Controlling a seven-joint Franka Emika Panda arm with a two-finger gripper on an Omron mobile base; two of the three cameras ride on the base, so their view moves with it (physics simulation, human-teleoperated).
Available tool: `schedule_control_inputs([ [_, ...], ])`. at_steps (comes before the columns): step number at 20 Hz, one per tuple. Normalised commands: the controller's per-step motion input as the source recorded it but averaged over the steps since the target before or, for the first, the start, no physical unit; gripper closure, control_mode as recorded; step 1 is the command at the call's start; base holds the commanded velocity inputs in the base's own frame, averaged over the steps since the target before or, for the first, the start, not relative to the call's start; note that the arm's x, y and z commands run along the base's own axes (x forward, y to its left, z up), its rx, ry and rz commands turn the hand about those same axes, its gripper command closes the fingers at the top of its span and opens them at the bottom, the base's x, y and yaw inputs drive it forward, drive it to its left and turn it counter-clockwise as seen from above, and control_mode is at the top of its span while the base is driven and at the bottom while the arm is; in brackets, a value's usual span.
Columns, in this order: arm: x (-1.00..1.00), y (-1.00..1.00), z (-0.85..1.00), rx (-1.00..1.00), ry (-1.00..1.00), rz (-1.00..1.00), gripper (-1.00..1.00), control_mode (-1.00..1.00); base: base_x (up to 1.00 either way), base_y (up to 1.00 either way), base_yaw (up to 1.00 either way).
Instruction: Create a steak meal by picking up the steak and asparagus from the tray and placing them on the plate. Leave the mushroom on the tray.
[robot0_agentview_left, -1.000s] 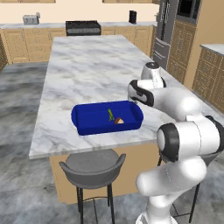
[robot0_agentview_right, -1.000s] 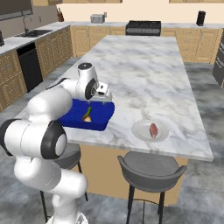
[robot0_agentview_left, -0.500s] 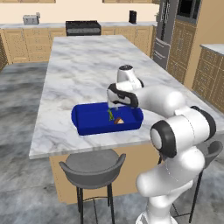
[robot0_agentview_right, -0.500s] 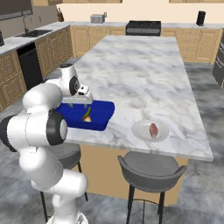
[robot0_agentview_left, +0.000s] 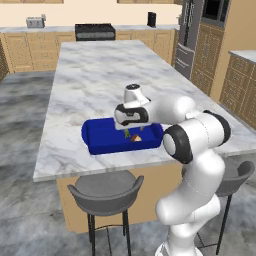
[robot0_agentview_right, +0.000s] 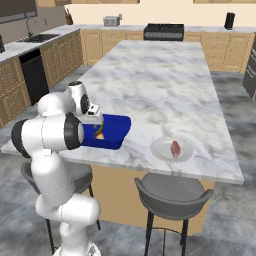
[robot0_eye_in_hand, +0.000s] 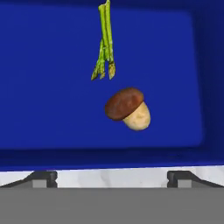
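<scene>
One item is done, we judge: the steak (robot0_agentview_right: 175, 148) lies on the plate (robot0_agentview_right: 161, 150), well apart from the tray (robot0_agentview_left: 100, 137) on the table (robot0_agentview_left: 95, 85). Our fingers (robot0_eye_in_hand: 111, 178) hang wide open over the tray, holding nothing. Asparagus (robot0_eye_in_hand: 104, 43) and mushroom (robot0_eye_in_hand: 127, 108) lie on its blue floor, near each other but apart (the stalk's tips point toward the cap). Next we must centre on the stalk, descend, and close without nudging the mushroom.
</scene>
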Motion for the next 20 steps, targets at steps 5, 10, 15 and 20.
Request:
schedule_control_inputs([
  [5, 0.56, 0.0, -0.3, 0.0, 0.02, 0.0, -1.0, -1.0, 0.0, 0.0, 0.0],
  [10, 0.5, 0.0, -0.27, 0.0, 0.0, 0.0, -1.0, -1.0, 0.0, 0.0, 0.0],
  [15, 0.42, 0.0, -0.29, 0.0, 0.0, 0.0, -1.0, -1.0, 0.0, 0.0, 0.0],
  [20, 0.25, 0.0, -0.33, 0.0, 0.0, 0.0, -1.0, -1.0, 0.0, 0.0, 0.0],
])
